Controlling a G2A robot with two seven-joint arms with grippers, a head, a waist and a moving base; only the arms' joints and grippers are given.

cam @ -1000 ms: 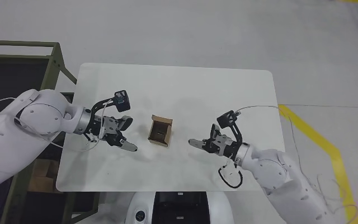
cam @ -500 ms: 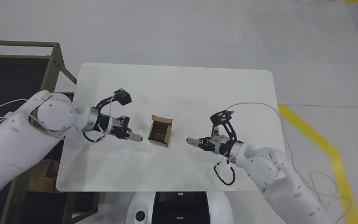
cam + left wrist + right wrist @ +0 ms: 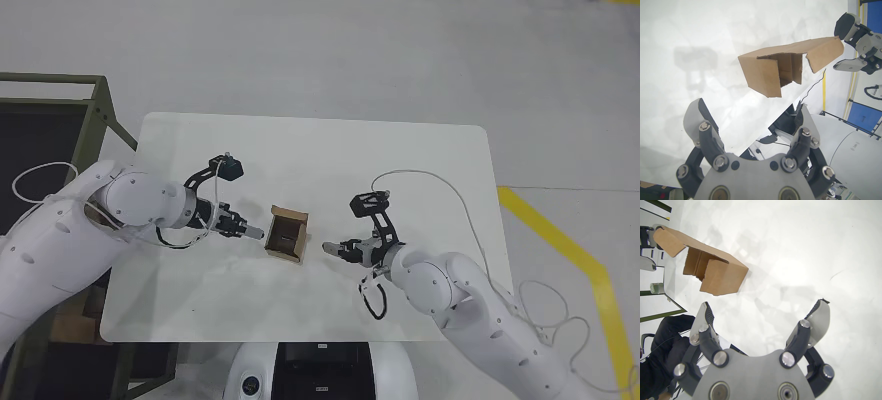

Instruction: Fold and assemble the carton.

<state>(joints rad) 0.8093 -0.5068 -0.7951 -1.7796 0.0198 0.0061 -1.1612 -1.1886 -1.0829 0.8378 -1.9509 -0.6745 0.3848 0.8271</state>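
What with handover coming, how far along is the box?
Done: the box stands opened into a shell on the table. In hand: nothing; the left pincer and right pincer, both open, flank it. Left: folding the raised flap and open top shut.

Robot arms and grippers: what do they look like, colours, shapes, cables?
The left arm and right arm have smooth white rounded shells. The left gripper and right gripper each have two curved grey fingers with black ribbed pads, black links, silver bolts and a grey plate. A thin pale cable loops from the right wrist's black camera bracket.
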